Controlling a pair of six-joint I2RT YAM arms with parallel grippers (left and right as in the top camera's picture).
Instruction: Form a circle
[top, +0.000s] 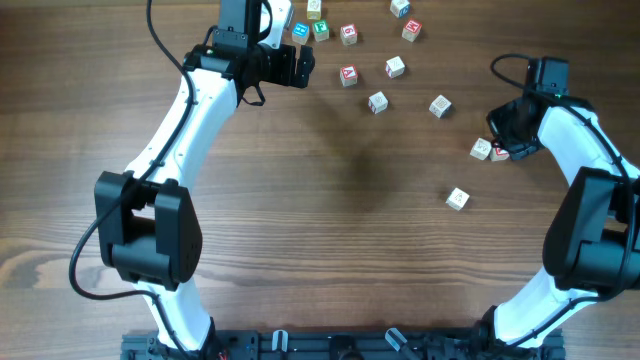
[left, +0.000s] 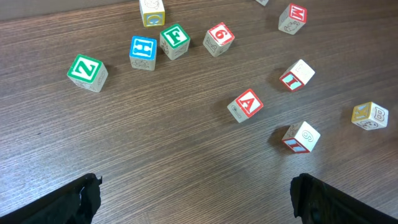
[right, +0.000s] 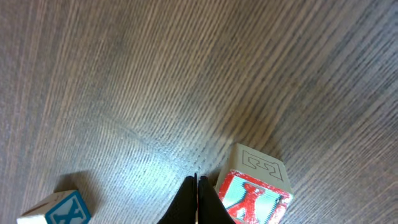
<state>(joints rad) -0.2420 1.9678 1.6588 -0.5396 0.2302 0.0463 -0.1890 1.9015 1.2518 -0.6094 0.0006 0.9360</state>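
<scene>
Hovering at the far end of the table (top: 330, 230), left gripper (left: 199, 208) is holding its jaws spread wide over scattered alphabet cubes (left: 247, 104), cubes lying apart, not forming a ring, right gripper (right: 196, 186) is pressing its jaws together just beside a red-lettered cube (right: 255, 190)

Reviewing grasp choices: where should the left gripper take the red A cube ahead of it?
Grip two opposite side faces of the red A cube, coming straight down. It lies flat, letter up, turned diagonally to the open left gripper, so the wrist probably needs rotating; no neighbour touches it.
</scene>
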